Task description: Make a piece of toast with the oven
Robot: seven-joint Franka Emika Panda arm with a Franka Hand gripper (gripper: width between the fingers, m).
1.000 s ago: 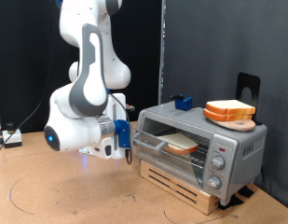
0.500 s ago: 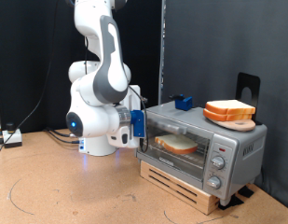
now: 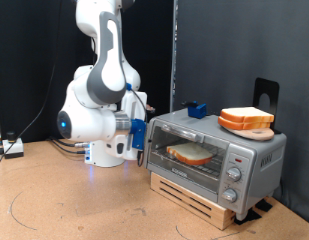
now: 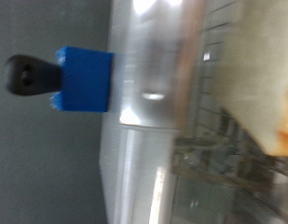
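Observation:
The silver oven point(image 3: 256, 152) stands on the exterior view's right with its glass door up against the front. Through the glass the piece of toast point(image 3: 192, 153) lies flat on the wire rack. My gripper point(image 3: 137, 136), with a blue bracket, hangs just off the oven's left end at door height, and nothing shows between its fingers. In the wrist view the oven's silver wall point(image 4: 148, 140) fills the middle and the toast point(image 4: 270, 98) shows pale on the rack wires. The fingers themselves are out of that picture.
A thicker stack of bread slices point(image 3: 245, 119) rests on a wooden board on the oven's roof. A blue block with a black knob point(image 3: 197, 109) point(image 4: 83, 79) sits on the roof too. The oven stands on a wooden slat base point(image 3: 194, 200). Cables lie at the far left.
The oven door, hanging open a second ago, has swung up shut. The hand rose with it to the oven's left end, then drew slightly back to the left.

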